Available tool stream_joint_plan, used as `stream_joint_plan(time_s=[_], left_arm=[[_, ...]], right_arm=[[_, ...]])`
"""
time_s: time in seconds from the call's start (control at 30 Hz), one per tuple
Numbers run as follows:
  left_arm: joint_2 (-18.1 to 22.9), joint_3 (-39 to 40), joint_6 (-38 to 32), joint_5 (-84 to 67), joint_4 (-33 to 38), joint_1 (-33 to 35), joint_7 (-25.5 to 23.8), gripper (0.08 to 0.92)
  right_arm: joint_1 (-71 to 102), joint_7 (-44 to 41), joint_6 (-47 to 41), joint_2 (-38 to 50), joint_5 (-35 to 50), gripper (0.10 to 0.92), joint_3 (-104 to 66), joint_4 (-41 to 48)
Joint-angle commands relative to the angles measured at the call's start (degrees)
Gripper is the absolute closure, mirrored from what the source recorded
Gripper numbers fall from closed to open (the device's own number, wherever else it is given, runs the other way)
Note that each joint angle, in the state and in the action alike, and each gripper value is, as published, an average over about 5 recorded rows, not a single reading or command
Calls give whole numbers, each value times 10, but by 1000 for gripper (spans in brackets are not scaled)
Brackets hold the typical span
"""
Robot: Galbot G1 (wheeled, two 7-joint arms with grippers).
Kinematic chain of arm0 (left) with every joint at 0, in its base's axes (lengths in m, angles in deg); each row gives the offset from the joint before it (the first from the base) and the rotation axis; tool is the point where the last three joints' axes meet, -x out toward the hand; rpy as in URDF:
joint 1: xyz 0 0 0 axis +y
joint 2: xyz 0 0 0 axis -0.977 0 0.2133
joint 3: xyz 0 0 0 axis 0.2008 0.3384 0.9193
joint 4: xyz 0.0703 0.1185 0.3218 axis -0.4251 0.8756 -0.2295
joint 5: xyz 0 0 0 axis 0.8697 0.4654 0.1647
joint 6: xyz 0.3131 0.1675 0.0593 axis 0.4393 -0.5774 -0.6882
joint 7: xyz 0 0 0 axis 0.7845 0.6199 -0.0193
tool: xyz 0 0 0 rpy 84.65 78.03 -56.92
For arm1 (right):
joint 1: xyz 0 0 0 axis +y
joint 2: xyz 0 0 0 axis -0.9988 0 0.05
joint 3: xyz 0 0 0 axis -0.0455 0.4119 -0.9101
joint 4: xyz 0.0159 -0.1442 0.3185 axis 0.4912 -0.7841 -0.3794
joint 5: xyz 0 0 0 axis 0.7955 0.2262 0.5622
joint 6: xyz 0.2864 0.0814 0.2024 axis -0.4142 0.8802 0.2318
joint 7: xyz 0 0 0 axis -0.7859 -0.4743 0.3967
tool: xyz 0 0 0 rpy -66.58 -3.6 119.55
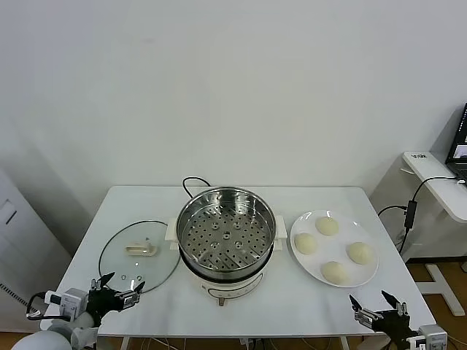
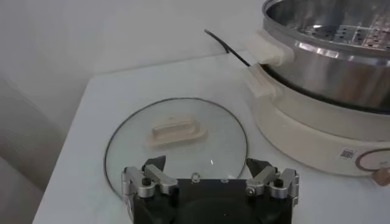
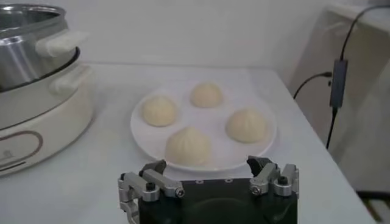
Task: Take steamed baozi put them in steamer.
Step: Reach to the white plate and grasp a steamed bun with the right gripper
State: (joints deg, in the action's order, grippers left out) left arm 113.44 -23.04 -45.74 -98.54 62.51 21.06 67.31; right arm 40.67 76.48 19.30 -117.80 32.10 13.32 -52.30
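Several cream-white baozi point(image 1: 327, 226) lie on a flat white plate point(image 1: 369, 273) at the right of the table; the right wrist view shows them too point(image 3: 187, 146). The steel steamer point(image 1: 225, 232) with its perforated tray stands empty at the table's middle, on a white base. It also shows in the left wrist view point(image 2: 329, 55). My right gripper point(image 1: 379, 305) is open and empty at the table's front right edge, just short of the plate point(image 3: 207, 165). My left gripper point(image 1: 117, 289) is open and empty at the front left, before the glass lid point(image 2: 207, 170).
The round glass lid point(image 1: 139, 256) with a cream handle lies flat left of the steamer point(image 2: 177, 143). A black cord point(image 1: 193, 182) runs behind the steamer. A white side desk point(image 1: 438, 182) with cables stands at the right, beyond the table's edge.
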Motion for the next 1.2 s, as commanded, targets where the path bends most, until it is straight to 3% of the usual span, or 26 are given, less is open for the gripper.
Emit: stream_joint_plan(time_s=[0.03,0.13,0.3,0.63,0.97,1.2], left_arm=[[7,-1,3,4,2,1,2,177],[9,2,6,8,2,0,2,177],[10,4,9,9,-2,-6,4,177],[9,5,11,7,-13,-15,4,177],[3,6,18,3,-16,-20,6,177],[6,3,19,0,-22,-20,7,177]], right_arm=[[-117,-48,58,66,-364,203,7,60],[-172,-66,66,100,-414,203,27,95],[-323,-180,119,168,-466,203,88,185],[-668,-375,134,258,-342,203,410,369],[-1014,-544,171,204,-288,203,753,550],[-1099,-590,199,103,-296,203,849,669]])
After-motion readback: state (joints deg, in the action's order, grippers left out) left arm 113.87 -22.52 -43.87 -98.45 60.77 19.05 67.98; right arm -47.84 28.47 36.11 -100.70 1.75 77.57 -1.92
